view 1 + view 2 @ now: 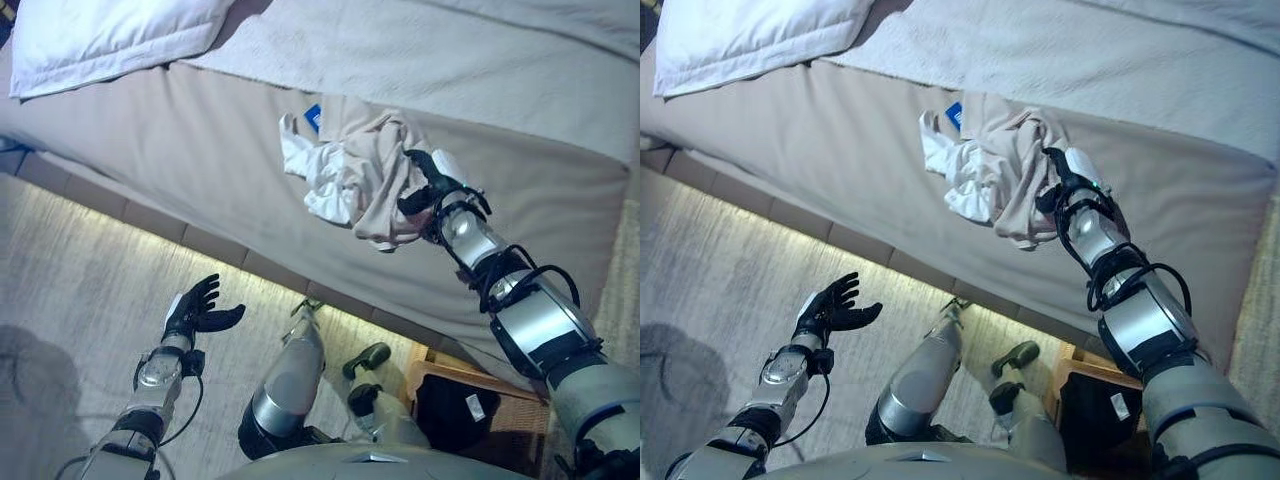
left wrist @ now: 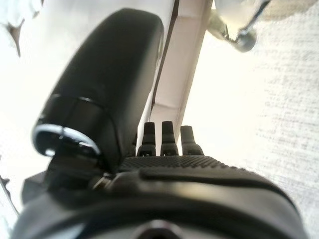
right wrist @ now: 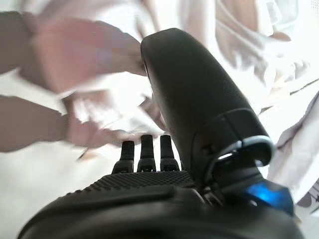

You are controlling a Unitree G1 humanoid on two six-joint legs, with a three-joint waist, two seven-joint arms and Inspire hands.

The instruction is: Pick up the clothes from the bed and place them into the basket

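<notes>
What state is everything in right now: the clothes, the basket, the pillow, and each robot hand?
clothes: crumpled in a heap on the bed.
right robot hand: at the heap's edge, fingers straight.
left robot hand: open, held over the floor, empty.
basket: on the floor beside the bed, something dark inside.
pillow: lying on the bed.

No readable text anywhere, small blue tag (image 1: 313,116) on the clothes (image 1: 355,178) too small to read
</notes>
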